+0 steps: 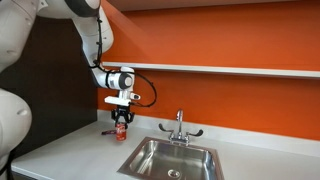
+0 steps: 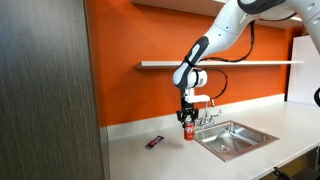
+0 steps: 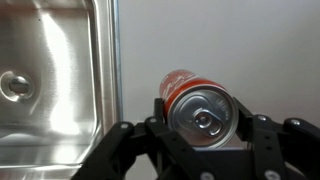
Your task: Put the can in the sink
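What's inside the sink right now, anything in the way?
Wrist view shows bare steel and the drain inside the sink; nothing else visible in it. One corner of the basin is covered by the pincer, which grips the can, so that part is unknown.

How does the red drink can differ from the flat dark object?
The small red cylindrical drink can stands upright; the flat dark object lies low. The can sits between the fingers of the gripper; the dark object lies apart, untouched. Both are outside the steel sink.
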Controlling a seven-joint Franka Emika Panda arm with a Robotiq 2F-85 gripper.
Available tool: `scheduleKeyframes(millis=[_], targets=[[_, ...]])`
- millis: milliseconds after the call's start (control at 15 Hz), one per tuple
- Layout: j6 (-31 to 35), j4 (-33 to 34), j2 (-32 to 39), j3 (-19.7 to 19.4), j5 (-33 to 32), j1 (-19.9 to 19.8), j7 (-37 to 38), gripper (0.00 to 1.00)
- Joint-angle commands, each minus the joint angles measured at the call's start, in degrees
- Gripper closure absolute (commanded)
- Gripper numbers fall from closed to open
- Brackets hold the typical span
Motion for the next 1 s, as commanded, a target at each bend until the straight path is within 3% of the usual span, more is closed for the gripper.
scheduleKeyframes(millis=[0,933], targets=[[-0.98,-2.18,-2.84,-0.77,0.49,-2.48,1.05,0.61],[2.02,-5.20,-2.25,-5.48,4.15,-10.72,0.03,0.61]])
